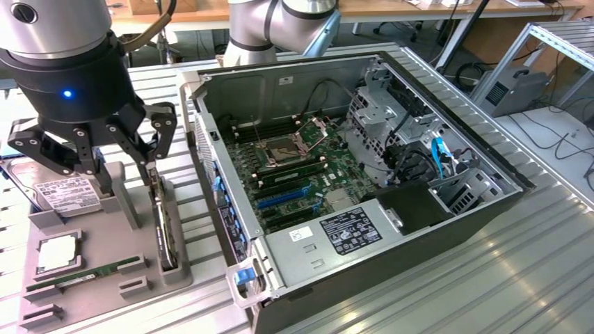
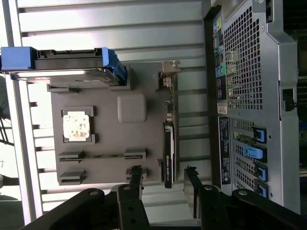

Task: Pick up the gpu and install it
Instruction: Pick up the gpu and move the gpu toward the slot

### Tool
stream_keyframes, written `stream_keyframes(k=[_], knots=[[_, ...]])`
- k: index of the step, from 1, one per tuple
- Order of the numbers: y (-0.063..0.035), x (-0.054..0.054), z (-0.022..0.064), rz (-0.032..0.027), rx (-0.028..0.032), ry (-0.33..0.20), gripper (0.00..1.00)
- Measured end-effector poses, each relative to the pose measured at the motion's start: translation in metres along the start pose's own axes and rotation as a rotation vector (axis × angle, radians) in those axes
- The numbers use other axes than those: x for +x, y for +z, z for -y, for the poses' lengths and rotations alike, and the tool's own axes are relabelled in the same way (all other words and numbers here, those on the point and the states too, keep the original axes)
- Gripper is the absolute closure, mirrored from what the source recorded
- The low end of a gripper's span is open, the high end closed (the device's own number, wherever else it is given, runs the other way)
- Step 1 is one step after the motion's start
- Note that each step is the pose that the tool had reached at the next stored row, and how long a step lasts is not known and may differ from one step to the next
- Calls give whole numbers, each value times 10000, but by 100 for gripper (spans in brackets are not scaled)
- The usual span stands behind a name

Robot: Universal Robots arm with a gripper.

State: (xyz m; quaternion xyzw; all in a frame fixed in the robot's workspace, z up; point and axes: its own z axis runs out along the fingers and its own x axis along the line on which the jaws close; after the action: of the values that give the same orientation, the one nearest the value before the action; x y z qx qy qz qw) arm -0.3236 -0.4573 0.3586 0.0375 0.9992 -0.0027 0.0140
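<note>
The gpu (image 2: 169, 155) is a thin black card standing on edge in a slot of the grey parts tray (image 2: 110, 167), its silver bracket (image 2: 169, 76) at one end. In the exterior view the gpu (image 1: 165, 226) runs along the tray's side nearest the computer. My gripper (image 1: 128, 181) hangs open above the tray, holding nothing. In the wrist view the gripper (image 2: 164, 179) has one black finger (image 2: 135, 178) on each side of the card's line, at the end away from the bracket, apart from the card.
The open computer case (image 1: 371, 174) lies at the exterior view's right of the tray, motherboard (image 1: 297, 174) exposed with blue slots (image 1: 278, 198). On the tray sit a hard drive (image 1: 65, 195), a CPU (image 1: 58, 254) and a green RAM stick (image 1: 83, 275). A slatted metal table (image 1: 464, 278) is underneath.
</note>
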Motion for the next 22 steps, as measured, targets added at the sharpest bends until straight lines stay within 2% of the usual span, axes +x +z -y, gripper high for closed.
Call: stream_keyframes(k=[22], knots=[[45, 1, 0, 0, 0, 0, 52]])
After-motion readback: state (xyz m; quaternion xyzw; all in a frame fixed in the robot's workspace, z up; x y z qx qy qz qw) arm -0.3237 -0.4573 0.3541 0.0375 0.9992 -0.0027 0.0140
